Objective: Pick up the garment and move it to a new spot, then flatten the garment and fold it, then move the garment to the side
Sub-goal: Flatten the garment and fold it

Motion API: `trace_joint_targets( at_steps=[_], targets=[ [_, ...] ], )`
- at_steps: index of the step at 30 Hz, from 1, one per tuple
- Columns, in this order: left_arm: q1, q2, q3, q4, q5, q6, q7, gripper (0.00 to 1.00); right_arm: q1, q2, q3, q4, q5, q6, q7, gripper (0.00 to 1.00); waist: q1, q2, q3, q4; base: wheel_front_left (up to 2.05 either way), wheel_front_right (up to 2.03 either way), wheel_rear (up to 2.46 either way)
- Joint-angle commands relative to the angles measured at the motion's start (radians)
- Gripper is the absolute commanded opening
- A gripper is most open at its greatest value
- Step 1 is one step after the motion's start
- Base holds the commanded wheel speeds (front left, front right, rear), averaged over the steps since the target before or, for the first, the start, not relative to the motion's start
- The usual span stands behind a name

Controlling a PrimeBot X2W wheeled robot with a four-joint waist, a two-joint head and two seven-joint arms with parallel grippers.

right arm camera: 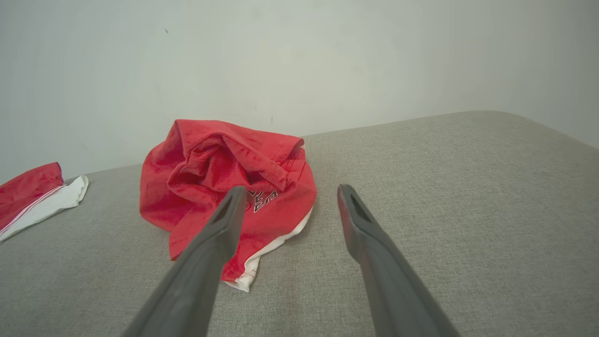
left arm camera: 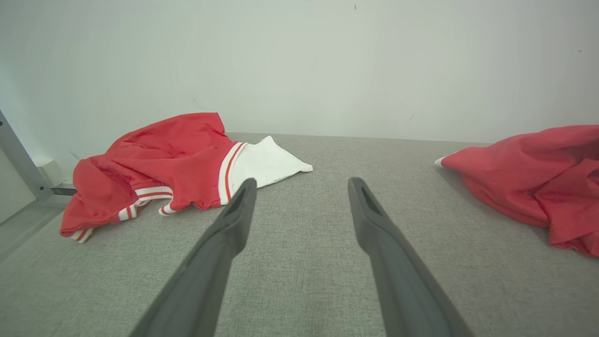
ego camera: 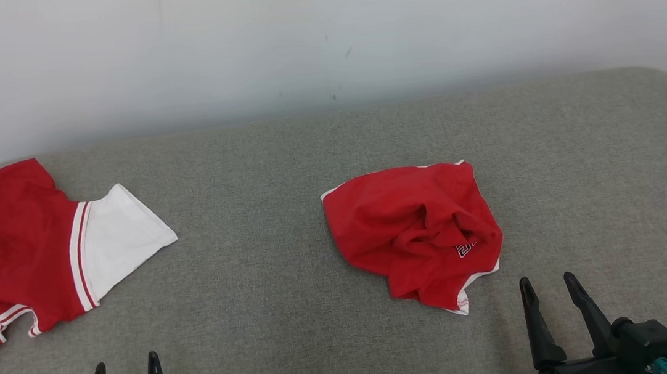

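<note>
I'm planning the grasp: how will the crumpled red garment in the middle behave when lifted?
Probably floppy: the crumpled red fabric garment lies in soft folds, so it should sag and unfurl. Likely light, since the cloth looks thin.

Place: to my eye a lab or test set-up for handling clothes; I cannot tell which building it is.
Wall: a plain white wall [ego camera: 317, 27] with a few faint scuffs stands right behind my work.
Desk: a desk [ego camera: 282, 174] covered in grey woven cloth, its far right corner rounded, set against that wall.
Frame: a grey metal strut [left arm camera: 18, 154] slants up past the desk's left edge.
Clothes: a crumpled red garment [ego camera: 412, 228] and a red-and-white garment [ego camera: 18, 251] lie well apart on the cloth.
</note>
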Motion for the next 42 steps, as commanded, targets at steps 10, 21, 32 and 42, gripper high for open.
trace_joint_targets(
  at_steps=[10,21,32,42],
  targets=[
    [-0.029,-0.036,0.042,0.019,0.044,-0.036,-0.003,1.00,-0.114,-0.017,0.038,0.064,0.006,-0.002,-0.001,1.00,0.0000,0.0000,0.009,0.003,0.00,0.00,0.00],
    [-0.070,-0.061,0.042,0.023,0.073,-0.059,-0.003,1.00,-0.452,-0.135,0.092,0.319,0.046,-0.002,0.041,1.00,0.0000,0.0000,0.045,0.062,0.00,0.00,0.00],
    [-0.114,-0.075,0.022,0.036,0.083,-0.074,-0.003,1.00,-0.682,-0.228,0.121,0.648,0.107,-0.002,0.093,1.00,0.0000,0.0000,0.109,0.143,0.00,0.00,0.00],
    [-0.144,-0.080,0.009,0.054,0.081,-0.082,-0.003,1.00,-0.759,-0.238,0.176,0.838,0.160,-0.002,0.105,0.88,0.0000,0.0000,0.136,0.175,0.00,0.00,0.00]
  ],
)
